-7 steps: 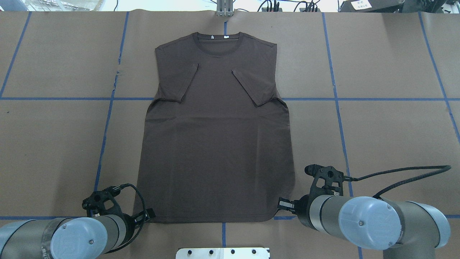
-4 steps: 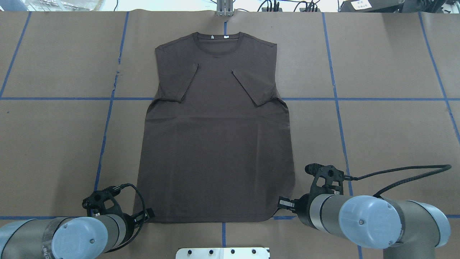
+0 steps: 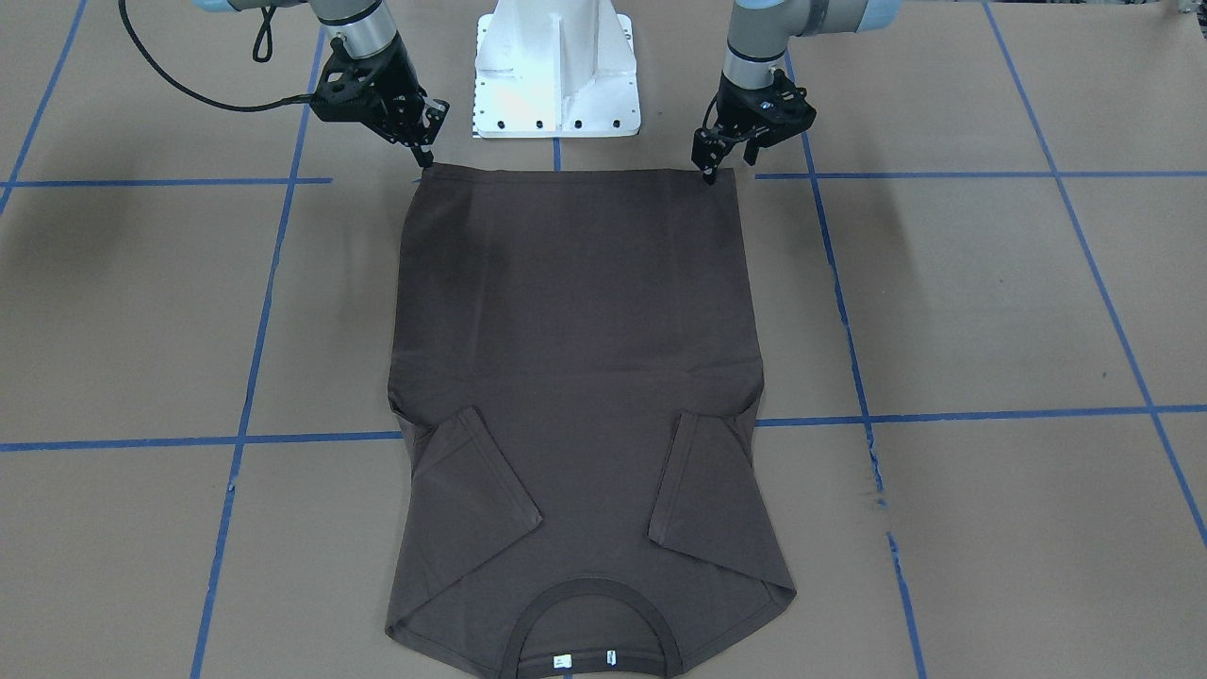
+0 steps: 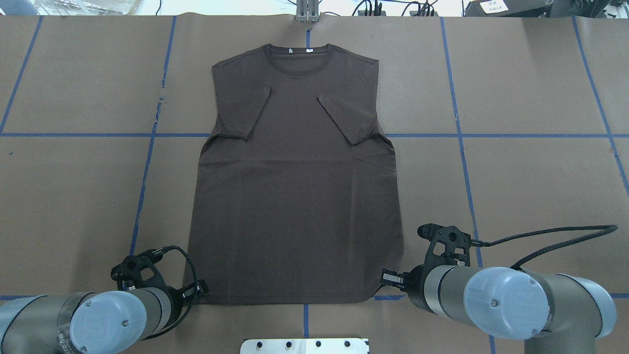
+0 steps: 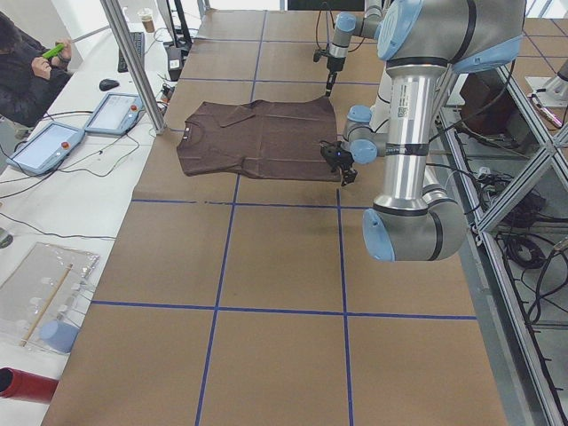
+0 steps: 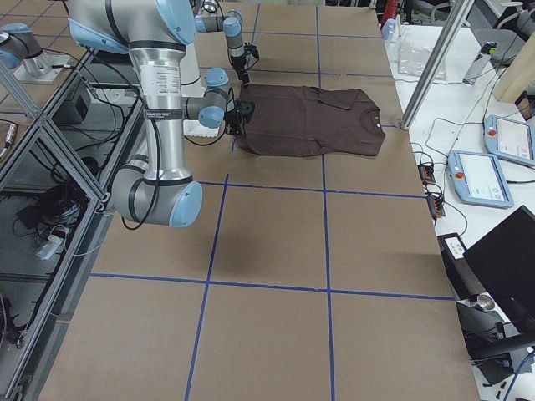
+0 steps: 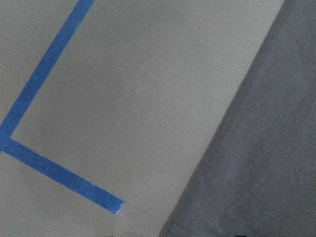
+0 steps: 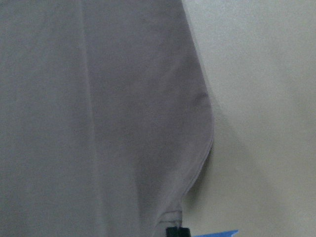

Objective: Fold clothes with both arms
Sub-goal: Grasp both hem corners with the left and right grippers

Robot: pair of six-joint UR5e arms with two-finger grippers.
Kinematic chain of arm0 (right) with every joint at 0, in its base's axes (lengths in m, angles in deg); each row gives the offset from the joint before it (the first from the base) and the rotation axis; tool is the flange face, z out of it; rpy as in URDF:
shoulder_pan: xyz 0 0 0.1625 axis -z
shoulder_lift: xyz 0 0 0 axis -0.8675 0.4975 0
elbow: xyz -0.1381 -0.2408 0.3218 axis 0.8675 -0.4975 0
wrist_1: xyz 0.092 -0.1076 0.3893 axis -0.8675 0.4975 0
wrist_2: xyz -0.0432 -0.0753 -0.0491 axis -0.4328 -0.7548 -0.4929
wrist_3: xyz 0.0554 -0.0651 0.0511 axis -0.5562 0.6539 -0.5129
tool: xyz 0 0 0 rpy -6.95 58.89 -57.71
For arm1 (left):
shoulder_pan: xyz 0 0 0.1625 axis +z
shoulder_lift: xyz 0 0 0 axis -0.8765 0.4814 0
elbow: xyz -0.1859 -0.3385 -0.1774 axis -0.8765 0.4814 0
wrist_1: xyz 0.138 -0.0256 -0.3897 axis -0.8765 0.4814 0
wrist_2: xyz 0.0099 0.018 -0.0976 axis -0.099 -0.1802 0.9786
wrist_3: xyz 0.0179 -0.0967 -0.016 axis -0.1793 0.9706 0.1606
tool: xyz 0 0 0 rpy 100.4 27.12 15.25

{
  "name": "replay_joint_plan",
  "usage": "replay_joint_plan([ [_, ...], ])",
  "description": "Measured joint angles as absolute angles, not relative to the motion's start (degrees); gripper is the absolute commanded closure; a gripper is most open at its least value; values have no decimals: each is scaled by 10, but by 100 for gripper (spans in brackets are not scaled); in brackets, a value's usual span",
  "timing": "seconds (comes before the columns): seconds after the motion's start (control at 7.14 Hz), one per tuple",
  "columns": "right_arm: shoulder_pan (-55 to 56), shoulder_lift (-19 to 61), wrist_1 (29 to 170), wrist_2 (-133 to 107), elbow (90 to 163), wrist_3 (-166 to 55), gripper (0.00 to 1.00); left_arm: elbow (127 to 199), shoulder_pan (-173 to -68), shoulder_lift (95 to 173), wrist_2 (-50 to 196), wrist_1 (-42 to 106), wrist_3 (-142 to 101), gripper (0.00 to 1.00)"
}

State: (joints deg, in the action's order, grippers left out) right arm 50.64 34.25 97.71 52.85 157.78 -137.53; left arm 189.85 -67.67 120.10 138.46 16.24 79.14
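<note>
My left arm (image 4: 105, 322) has shifted slightly; the right arm (image 4: 501, 305) hasn't. The right jaws look pinched shut, the left ones still open, at the hem corners of the T-shirt (image 4: 295, 196), which lies flat on the surface (image 4: 530, 187), with the white pedestal (image 3: 556, 66) just behind.

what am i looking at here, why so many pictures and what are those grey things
The grey things are two robot arms, the left arm and right arm, each ending in a black two-finger hand. One moment is shot from six places: above and behind the robot, facing it, each table end, and a blurry close-up from each wrist. On the brown-papered table lies a dark brown T-shirt, flat, sleeves folded in. The left hand and right hand sit at the two hem corners; whether the right one already pinches the cloth, I cannot tell.
</note>
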Motion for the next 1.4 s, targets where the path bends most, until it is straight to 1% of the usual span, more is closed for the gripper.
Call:
replay_joint_plan([
  [0.14,506,343,977,531,1578,-1375,100,1898,-676,1201,1385,162,792,70],
  [0.28,506,343,977,533,1578,-1376,100,1897,-676,1201,1385,162,793,87],
  [0.42,506,343,977,535,1578,-1376,100,1898,-676,1201,1385,162,793,98],
  [0.56,506,343,977,535,1578,-1376,100,1898,-676,1202,1385,162,793,100],
  [1.4,496,343,977,549,1583,-1375,100,1908,-679,1202,1386,161,791,100],
])
